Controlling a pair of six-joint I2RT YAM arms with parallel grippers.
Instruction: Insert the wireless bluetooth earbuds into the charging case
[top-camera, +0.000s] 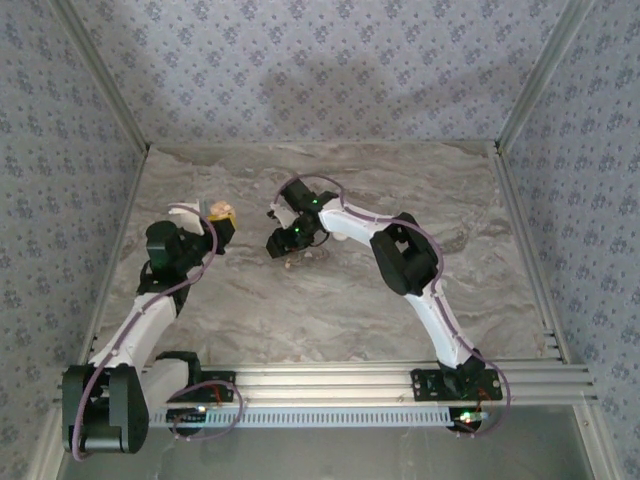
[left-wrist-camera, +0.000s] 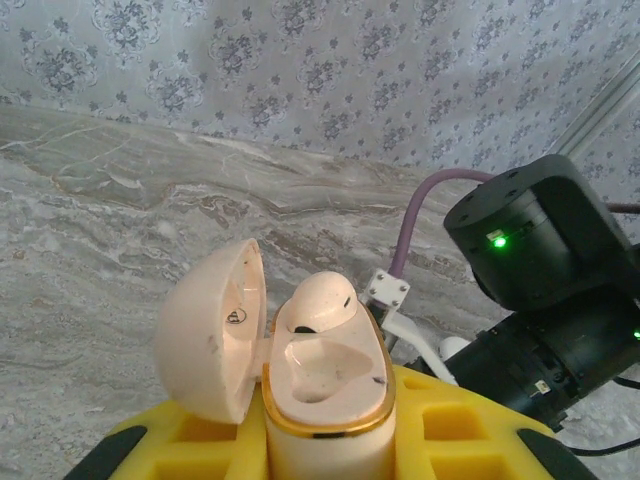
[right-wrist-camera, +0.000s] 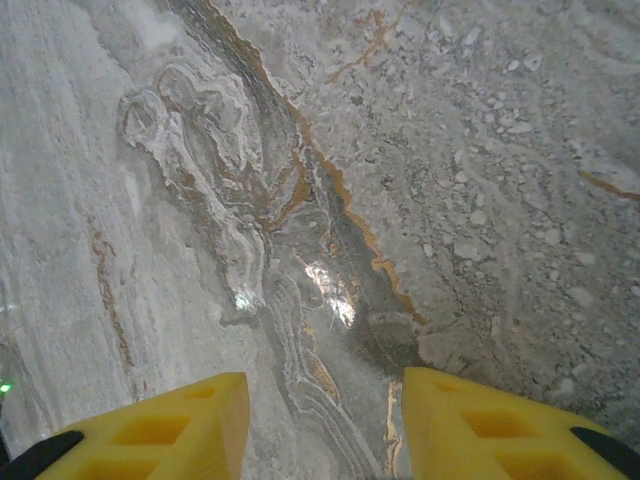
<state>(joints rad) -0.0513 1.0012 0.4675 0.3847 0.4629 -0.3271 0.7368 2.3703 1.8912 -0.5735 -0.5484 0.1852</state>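
My left end effector (top-camera: 220, 222) was clenched on the charging case (left-wrist-camera: 330, 415), its lid (left-wrist-camera: 205, 335) swung open, one earbud (left-wrist-camera: 318, 298) seated at the far end and the near socket (left-wrist-camera: 330, 365) bare. My right end effector (right-wrist-camera: 325, 420) hung released above the tabletop (top-camera: 350, 320), grasping nothing. I judged the second insertion was in hand, needing the other earbud fetched and seated there.

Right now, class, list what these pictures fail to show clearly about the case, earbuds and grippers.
Left wrist view: the case's lower half, hidden between the left gripper's yellow fingers and cut by the bottom edge.
Left wrist view: the seated earbud's stem, sunk in its slot.
Top view: the table under the right gripper, covered by it.
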